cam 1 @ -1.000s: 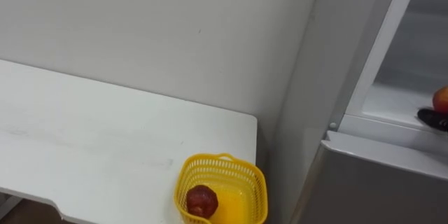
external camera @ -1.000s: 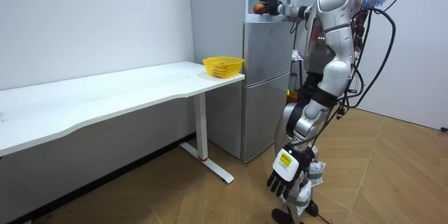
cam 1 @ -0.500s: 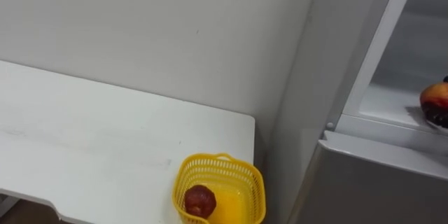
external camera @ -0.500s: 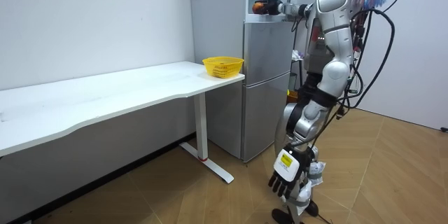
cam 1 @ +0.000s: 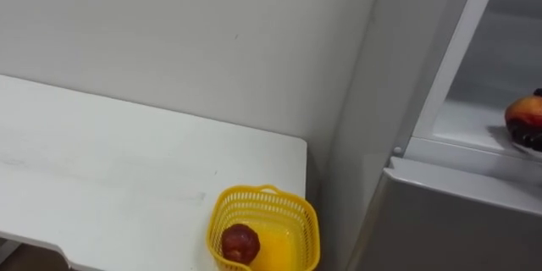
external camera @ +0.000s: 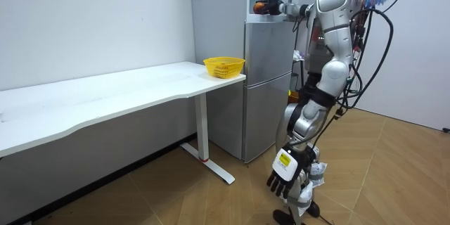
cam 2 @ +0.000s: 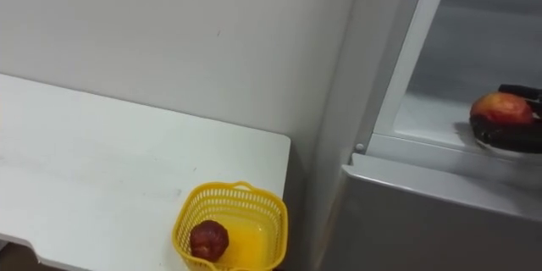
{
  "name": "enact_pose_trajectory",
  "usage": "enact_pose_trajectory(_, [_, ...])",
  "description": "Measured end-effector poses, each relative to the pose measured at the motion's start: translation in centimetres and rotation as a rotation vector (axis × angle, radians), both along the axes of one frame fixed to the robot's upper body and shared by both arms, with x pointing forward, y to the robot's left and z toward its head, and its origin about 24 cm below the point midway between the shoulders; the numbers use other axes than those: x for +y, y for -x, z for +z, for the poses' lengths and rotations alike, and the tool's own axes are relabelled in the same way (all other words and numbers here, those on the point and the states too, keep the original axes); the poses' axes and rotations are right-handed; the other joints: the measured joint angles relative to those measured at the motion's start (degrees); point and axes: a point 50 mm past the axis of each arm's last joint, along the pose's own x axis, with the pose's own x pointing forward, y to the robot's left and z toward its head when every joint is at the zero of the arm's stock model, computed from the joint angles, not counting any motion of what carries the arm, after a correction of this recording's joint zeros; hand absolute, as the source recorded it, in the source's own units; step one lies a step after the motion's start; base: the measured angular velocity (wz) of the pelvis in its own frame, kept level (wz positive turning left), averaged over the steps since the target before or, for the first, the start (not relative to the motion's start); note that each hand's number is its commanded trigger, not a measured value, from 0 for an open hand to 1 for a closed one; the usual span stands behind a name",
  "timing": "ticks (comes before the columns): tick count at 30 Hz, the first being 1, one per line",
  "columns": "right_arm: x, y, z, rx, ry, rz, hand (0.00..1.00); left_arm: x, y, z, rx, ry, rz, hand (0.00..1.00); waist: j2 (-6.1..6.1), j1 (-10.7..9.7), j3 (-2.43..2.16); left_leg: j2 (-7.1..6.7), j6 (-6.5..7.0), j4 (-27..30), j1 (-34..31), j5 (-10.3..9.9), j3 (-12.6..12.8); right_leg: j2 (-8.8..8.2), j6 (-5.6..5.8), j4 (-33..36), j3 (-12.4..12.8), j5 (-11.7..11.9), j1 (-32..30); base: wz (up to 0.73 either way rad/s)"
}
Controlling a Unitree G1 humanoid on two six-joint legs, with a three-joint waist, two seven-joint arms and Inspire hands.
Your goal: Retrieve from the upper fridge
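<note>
robot: we see it standing upright on the wood floor, close to the fridge [external camera: 267, 77], on the room view's right of it, one arm raised to the top section.
right robot hand [cam 2: 508, 141]: reached into the open upper compartment [cam 2: 440, 110]; its dark fingers are curled under and behind the fruit, gripping it.
red-and-yellow fruit [cam 2: 501, 107]: held in the right robot hand, low in the compartment's opening, near the front edge of its white floor; we cannot tell whether it touches that floor.
left robot hand [external camera: 281, 180]: hangs low beside the leg, fingers relaxed, holding nothing.
lower door [cam 1: 440, 229]: grey, closed, right below the open section.
desk [cam 1: 102, 169]: white, against the wall, its end just beside the fridge.
yellow basket [cam 1: 269, 191]: on the desk corner nearest the fridge.
dark red fruit [cam 1: 240, 243]: lying inside the basket, toward its left side.
</note>
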Motion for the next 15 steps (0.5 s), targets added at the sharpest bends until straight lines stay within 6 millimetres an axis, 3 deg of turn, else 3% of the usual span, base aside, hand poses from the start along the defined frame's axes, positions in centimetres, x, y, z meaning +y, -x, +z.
enact_pose_trajectory(7, [2.2,-0.7,2.2,-0.062,0.123,0.078,1.00,0.1,-1.4,0.0,-0.038,-0.007,-0.008,0.00,1.53,0.35,-0.02,0.34,-0.08,-1.65,1.31,0.47,1.76,0.14,-0.09,0.10,1.66,0.05,-0.08,-0.10])
enact_pose_trajectory(11, [4.2,-0.8,3.1,-0.102,0.221,0.141,1.00,0.1,-2.4,0.0,-0.064,-0.008,-0.019,0.00,0.95,0.20,0.18,0.53,-0.22,-1.79,1.62,0.61,2.02,0.31,-0.09,-0.03,1.87,0.05,-0.07,-0.05])
enact_pose_trajectory(15, [4.9,-0.5,3.0,-0.114,0.253,0.148,1.00,0.1,-3.1,-0.1,-0.079,-0.009,-0.025,0.00,0.45,0.34,0.51,0.57,-0.22,-1.77,1.83,0.58,2.19,0.37,-0.10,-0.14,1.99,0.06,0.22,0.00])
